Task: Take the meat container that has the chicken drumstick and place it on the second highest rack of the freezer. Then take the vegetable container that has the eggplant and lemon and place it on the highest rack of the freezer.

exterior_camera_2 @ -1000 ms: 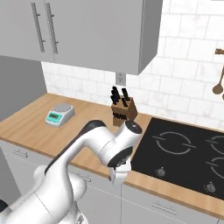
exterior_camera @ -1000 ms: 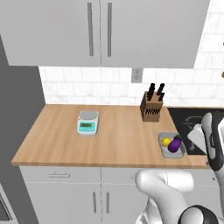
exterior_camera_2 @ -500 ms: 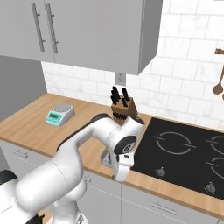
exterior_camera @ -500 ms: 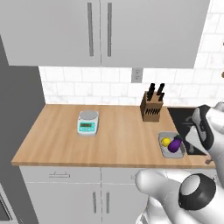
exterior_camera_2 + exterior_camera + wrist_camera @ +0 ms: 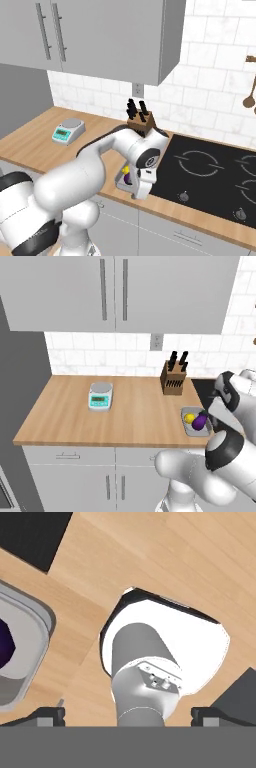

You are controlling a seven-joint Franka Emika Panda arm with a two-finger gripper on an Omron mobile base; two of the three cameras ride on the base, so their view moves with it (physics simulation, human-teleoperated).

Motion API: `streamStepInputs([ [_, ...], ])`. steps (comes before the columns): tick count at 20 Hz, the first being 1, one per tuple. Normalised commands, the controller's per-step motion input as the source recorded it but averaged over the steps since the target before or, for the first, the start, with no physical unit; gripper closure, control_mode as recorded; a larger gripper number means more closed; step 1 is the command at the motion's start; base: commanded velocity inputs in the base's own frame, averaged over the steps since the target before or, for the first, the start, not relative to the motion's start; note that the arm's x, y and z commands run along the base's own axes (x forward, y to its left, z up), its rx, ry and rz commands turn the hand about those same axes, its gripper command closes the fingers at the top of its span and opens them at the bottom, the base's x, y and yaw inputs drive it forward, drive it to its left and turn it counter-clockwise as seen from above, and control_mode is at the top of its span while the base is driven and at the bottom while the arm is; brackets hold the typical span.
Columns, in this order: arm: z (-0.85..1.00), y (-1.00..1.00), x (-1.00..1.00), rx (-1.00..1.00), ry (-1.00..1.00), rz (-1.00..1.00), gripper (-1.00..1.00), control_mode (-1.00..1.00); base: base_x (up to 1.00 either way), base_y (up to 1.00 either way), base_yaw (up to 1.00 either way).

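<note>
**Open fingers beside the vegetable container**

Left of your fingertips (image 5: 50, 714) lies the vegetable container (image 5: 27, 642), holding the eggplant (image 5: 5, 642); the lemon (image 5: 189, 417) sits beside it. The gripper (image 5: 128, 716) is fully spread, gripping nothing. Descending here, you risk clipping the rim and tipping the contents.

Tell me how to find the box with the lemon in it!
Look at the long wooden counter under the grey cupboards. Near its right end, in front of the knife block, sits a small grey container. It alone holds food: a yellow lemon beside a dark purple eggplant.
</note>
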Motion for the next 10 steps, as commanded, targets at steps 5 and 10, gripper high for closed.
streamStepInputs([
  [5,-0.36,0.0,0.09,0.0,-0.01,-0.02,-1.0,-1.0,0.0,0.0,0.0],
  [10,-0.09,0.0,0.18,0.0,0.01,0.0,-1.0,-1.0,0.0,0.0,0.0],
])
